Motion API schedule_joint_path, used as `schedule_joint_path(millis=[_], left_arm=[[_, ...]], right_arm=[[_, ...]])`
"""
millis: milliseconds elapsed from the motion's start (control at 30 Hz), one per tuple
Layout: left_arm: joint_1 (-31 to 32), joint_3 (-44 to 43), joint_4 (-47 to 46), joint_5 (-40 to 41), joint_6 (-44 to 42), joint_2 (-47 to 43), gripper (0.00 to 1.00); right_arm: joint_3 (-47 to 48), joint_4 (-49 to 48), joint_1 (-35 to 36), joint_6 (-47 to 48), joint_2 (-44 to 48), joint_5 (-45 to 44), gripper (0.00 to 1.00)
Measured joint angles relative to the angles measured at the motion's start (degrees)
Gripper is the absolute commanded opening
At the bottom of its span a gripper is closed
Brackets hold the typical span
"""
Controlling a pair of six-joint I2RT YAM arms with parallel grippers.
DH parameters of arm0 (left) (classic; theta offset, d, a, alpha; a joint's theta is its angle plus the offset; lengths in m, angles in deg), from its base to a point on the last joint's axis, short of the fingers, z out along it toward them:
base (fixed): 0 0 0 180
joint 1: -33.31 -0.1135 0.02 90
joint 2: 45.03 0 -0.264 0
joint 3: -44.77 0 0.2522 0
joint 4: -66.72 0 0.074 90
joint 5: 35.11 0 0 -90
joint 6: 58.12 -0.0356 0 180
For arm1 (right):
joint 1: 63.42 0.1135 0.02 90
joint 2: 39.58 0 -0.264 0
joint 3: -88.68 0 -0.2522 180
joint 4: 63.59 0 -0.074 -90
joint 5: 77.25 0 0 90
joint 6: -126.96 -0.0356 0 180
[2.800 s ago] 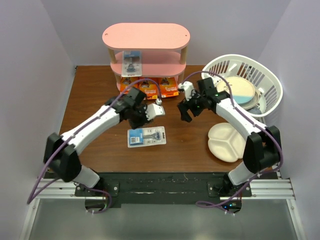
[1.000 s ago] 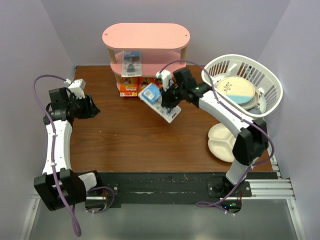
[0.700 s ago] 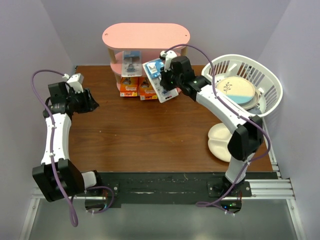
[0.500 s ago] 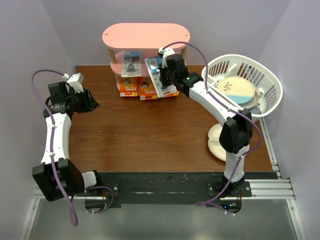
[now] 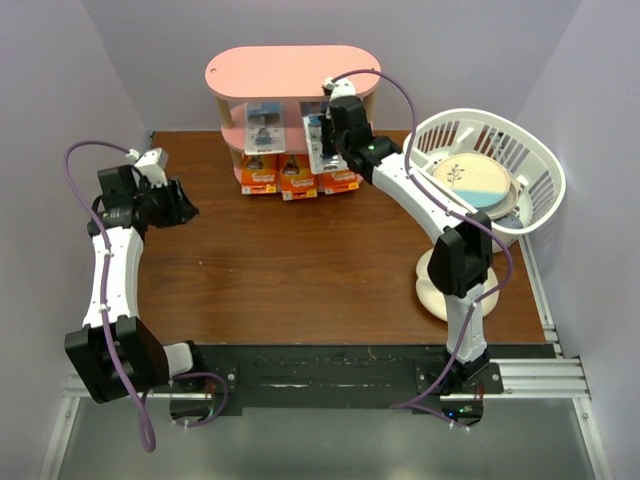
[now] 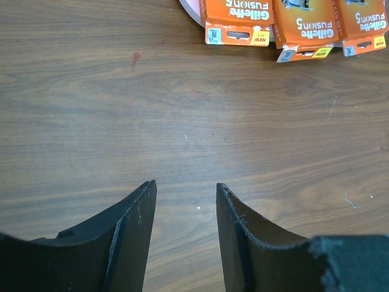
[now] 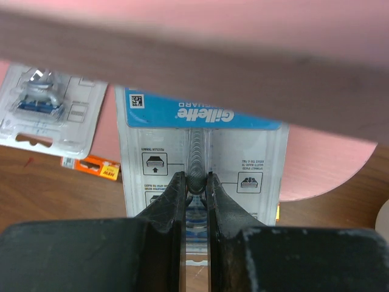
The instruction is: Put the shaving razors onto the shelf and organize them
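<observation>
At the shelf (image 5: pixel 292 72), right gripper (image 7: pixel 195 184) clamps a white-and-blue razor pack (image 7: pixel 246 152).

**A:** Where is there room on the pink three-tier oval shelf (image 5: pixel 292 72)?

**B:** On the middle board (image 7: pixel 328 164), to the right of the gripped white-and-blue blister card (image 7: pixel 255 158). A second white-and-blue blister card (image 5: pixel 264 128) takes up the left. The top board (image 5: pixel 340 70) overhangs, and a light wooden post (image 5: pixel 368 105) stands at the right end.

**A:** Lower down?

**B:** Three orange razor packs (image 5: pixel 298 180) line the bottom front. The brown wooden table (image 5: pixel 300 270) is open mid-way. A white slatted basket (image 5: pixel 520 150) and a white divided plate (image 5: pixel 432 285) crowd the right.
</observation>
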Motion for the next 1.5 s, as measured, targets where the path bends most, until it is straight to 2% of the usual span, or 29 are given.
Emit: schedule_joint_path(millis=[333,400,433,467,533,667,900,1033,1100,1167,1233,1267,1367,1500], left_arm=[[0.0,1.7,-0.2,0.0,0.0,0.0,0.49],[0.0,1.8,-0.3,-0.1,0.0,0.0,0.49],[0.0,1.9,-0.4,-0.2,0.0,0.0,0.49],[0.0,2.2,-0.5,-0.2,0.0,0.0,0.49],[0.0,2.9,-0.5,-0.3,0.0,-0.1,0.49],[0.0,4.1,-0.5,-0.7,0.0,-0.3,0.49],[0.0,4.4,-0.6,-1.4,0.7,-0.6,0.49],[0.0,4.4,-0.6,-1.5,0.9,-0.7,0.49],[0.0,4.5,-0.6,-1.5,0.9,-1.1,0.49],[0.0,4.6,-0.7,-1.6,0.9,-1.5,0.49],[0.0,4.6,-0.7,-1.6,0.9,-1.9,0.49],[0.0,4.6,-0.8,-1.7,0.9,-2.1,0.49],[0.0,4.6,-1.0,-1.7,0.9,-2.4,0.49],[0.0,4.6,-1.2,-1.7,0.9,-2.4,0.49]], right_arm=[[0.9,-1.7,-0.1,-1.1,-2.8,-3.7,0.02],[1.4,-2.3,0.0,-1.0,-3.8,-4.5,0.16],[1.7,-2.3,0.0,-0.9,-3.8,-4.9,0.36],[1.9,-2.3,0.1,-0.9,-3.8,-5.1,0.45],[2.2,-2.7,0.2,-1.1,-3.8,-5.4,0.59],[2.2,-3.1,0.1,-1.0,-3.8,-5.4,0.64],[2.2,-3.0,0.1,-1.4,-3.5,-4.8,0.68],[-0.4,-2.0,0.1,-1.4,-0.3,-3.4,0.69],[-3.1,-0.8,0.1,-1.4,3.2,-2.7,0.68],[-6.2,0.3,0.1,-1.4,7.5,-1.9,0.62],[-8.9,1.7,0.1,-1.3,11.8,-1.6,0.17],[-10.7,2.2,0.1,-0.9,14.2,-1.3,0.0],[-16.5,3.4,0.1,-0.7,20.5,-0.4,0.0],[-21.7,4.2,0.0,-0.3,22.9,2.0,0.0]])
